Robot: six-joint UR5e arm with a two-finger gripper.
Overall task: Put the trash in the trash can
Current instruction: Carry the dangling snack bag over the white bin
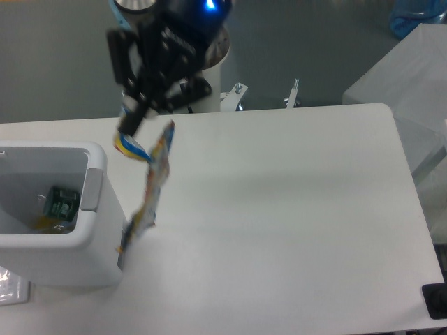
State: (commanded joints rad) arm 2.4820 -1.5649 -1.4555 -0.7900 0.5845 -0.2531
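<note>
My gripper [130, 125] hangs over the table's back left, just right of the white trash can [96, 202]. It is shut on the top end of a colourful snack packet [155, 180], which dangles down and is blurred, its lower end beside the can's right wall. Inside the can lie a dark green can [60, 201] and a bit of yellow litter [43, 223]. The small silver wrapper is not visible.
The white table [293, 209] stretches to the right. Metal clamps [237, 89] stand at the back edge by the arm's base. A pale box corner [405, 70] sits beyond the table's right back corner.
</note>
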